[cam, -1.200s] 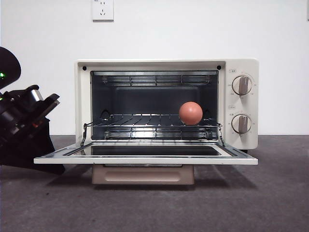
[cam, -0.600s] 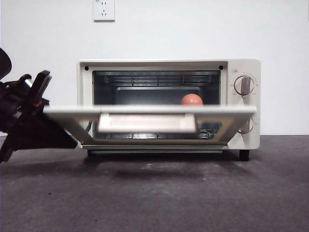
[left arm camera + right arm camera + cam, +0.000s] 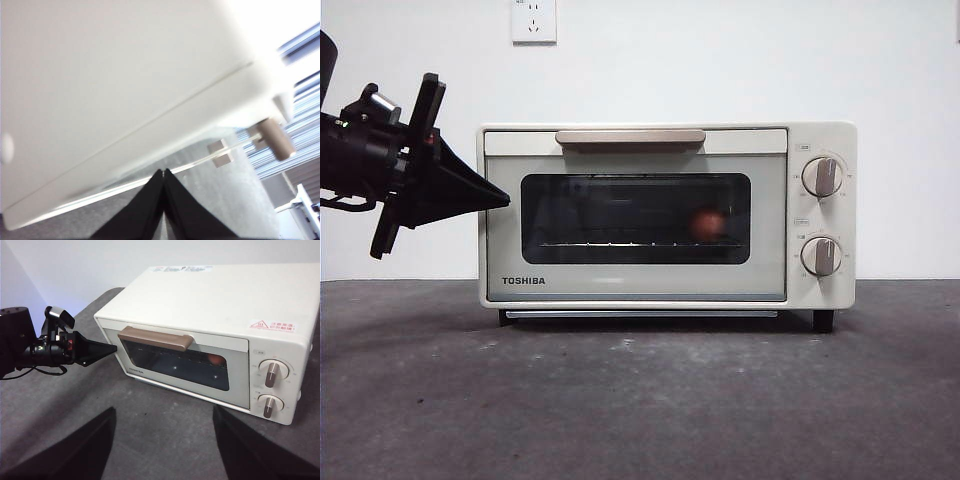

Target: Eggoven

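On the dark grey desk (image 3: 640,400) in the front view, the cream boxy TOSHIBA toaster oven (image 3: 665,215) stands door shut, the small reddish-brown egg (image 3: 708,224) dim behind its glass, on the rack's right. The left wrist view shows the left hand (image 3: 163,172) pressed together against the oven's side. The right wrist view shows the right hand (image 3: 164,412) spread, well back from the oven.

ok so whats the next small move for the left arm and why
Probably draw the left end effector back from the toaster oven. The door sits flush, the egg shows inside behind the glass, and the shut tip is at the door's edge, so little seems left to push. The right end effector hangs open, clear.
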